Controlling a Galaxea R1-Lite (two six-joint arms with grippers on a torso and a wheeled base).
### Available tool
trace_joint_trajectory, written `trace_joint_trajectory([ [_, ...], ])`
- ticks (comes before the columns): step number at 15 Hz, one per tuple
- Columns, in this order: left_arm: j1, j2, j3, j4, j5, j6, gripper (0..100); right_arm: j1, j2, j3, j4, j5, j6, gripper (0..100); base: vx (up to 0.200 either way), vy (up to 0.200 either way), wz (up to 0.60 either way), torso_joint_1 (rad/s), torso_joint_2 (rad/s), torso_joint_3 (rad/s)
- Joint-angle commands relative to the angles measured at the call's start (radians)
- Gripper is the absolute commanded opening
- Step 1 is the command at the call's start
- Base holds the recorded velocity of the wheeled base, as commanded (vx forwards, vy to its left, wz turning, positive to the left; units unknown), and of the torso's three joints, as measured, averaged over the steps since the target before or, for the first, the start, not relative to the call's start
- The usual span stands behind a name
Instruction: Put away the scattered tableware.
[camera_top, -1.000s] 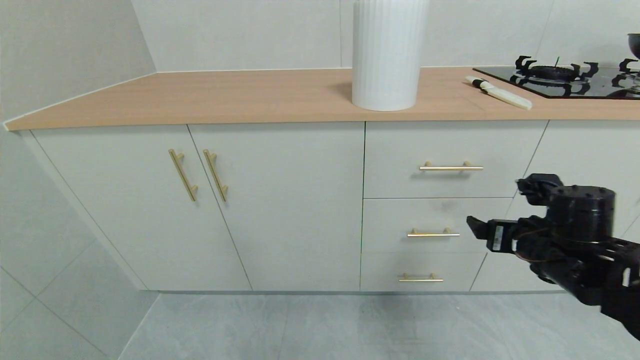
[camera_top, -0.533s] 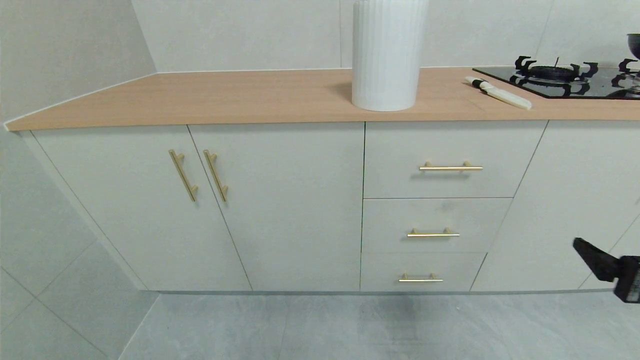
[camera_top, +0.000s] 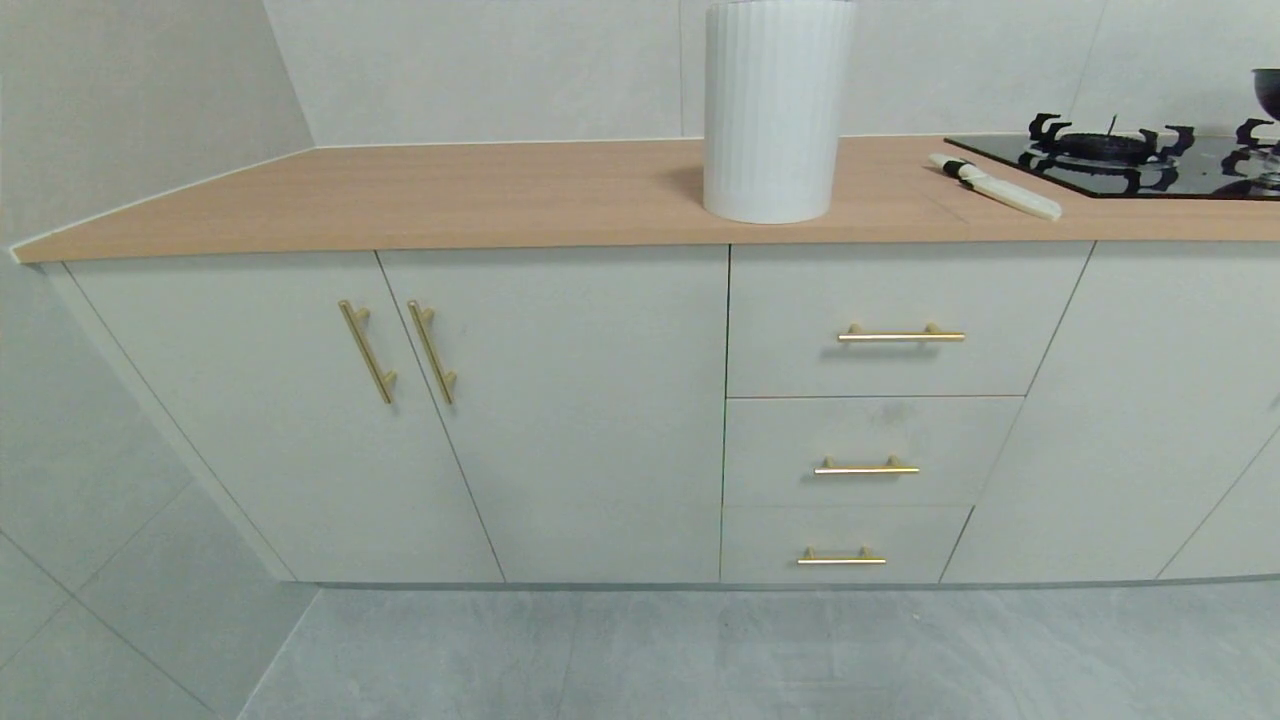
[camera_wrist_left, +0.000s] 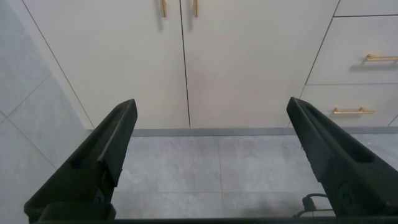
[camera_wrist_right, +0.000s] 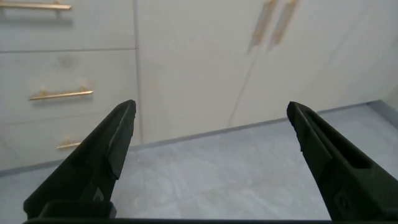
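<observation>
A cream-bladed knife with a black-and-white handle lies on the wooden countertop, just left of the black gas hob. A tall white ribbed container stands on the counter above the drawer stack. My left gripper is open and empty, low in front of the cabinet doors, with grey floor tiles under it. My right gripper is also open and empty, low before the drawers and doors.
Below the counter are two cabinet doors with gold handles and three shut drawers, the top drawer, middle drawer and bottom drawer. A dark pot sits at the hob's far right. Grey tiled floor lies in front.
My right arm, which was in front of the drawers at the right a second ago, has moved up and to the right, out of the head view. The counter items have not moved.
</observation>
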Motion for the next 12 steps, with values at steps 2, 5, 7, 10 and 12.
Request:
trace_joint_trajectory([
  [2,0.0,0.001,0.0,0.0,0.0,0.0,100,-0.051,-0.217,-0.021,0.094,0.041,-0.018,100,0.0,0.0,0.0,0.0,0.0,0.0],
  [5,0.0,0.001,0.0,0.0,0.0,0.0,100,-0.086,-0.263,-0.013,0.106,0.062,-0.028,100,0.0,0.0,0.0,0.0,0.0,0.0],
  [7,0.0,0.001,0.0,0.0,0.0,0.0,100,-0.102,-0.296,0.026,0.117,0.171,-0.023,100,0.0,0.0,0.0,0.0,0.0,0.0],
  [10,0.0,0.001,0.0,0.0,0.0,0.0,100,-0.103,-0.297,0.154,0.038,0.476,0.08,100,0.0,0.0,0.0,0.0,0.0,0.0],
  [12,0.0,0.001,0.0,0.0,0.0,0.0,100,-0.103,-0.297,0.249,-0.038,0.59,0.109,100,0.0,0.0,0.0,0.0,0.0,0.0],
])
